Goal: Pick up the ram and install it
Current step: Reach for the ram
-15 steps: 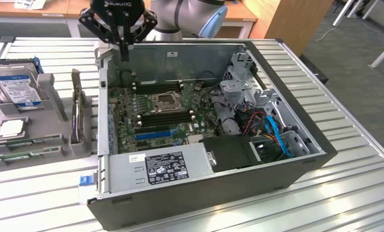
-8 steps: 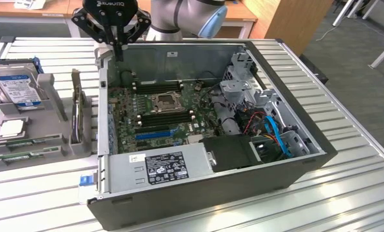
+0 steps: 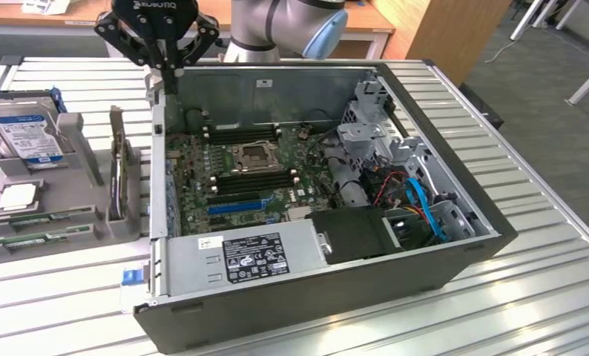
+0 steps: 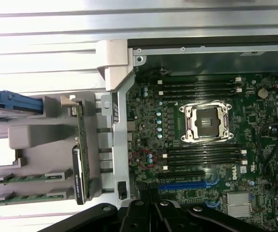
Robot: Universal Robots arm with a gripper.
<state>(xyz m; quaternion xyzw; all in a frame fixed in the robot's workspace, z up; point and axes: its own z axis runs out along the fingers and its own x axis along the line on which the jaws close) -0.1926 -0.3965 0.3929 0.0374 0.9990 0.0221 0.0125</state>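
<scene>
Starting nearest the exterior camera, at six o'clock in that view, the power supply [image 3: 260, 252] covers the near end of the open computer case [image 3: 305, 315], so whatever part of the board lies under it is hidden. Past it, at the picture's centre, the motherboard [image 3: 200, 174] lies bare. Its black memory slots [image 3: 250, 182] sit in banks at six and twelve o'clock of the processor socket [image 3: 250, 157], and all look empty: nothing is installed yet.

At eight o'clock, outside the case, a grey holder [image 3: 77, 152] carries the ram [image 3: 39, 219], a green stick lying flat. A second stick [image 3: 27, 241] lies just beside it at its six o'clock, cut off by the picture's edge. Neither is lifted, so by my reading both the pick-up and the seating remain.

Farthest, at eleven o'clock, the gripper [image 3: 167, 83] hangs over the case's far corner, well apart from the ram. Its fingers are pressed close together with nothing seen between them. In the wrist view its fingertips are in sight at the bottom centre. The slot latches are too small to read, and cables and a drive cage [image 3: 374, 141] at three o'clock hide that side of the board.
</scene>
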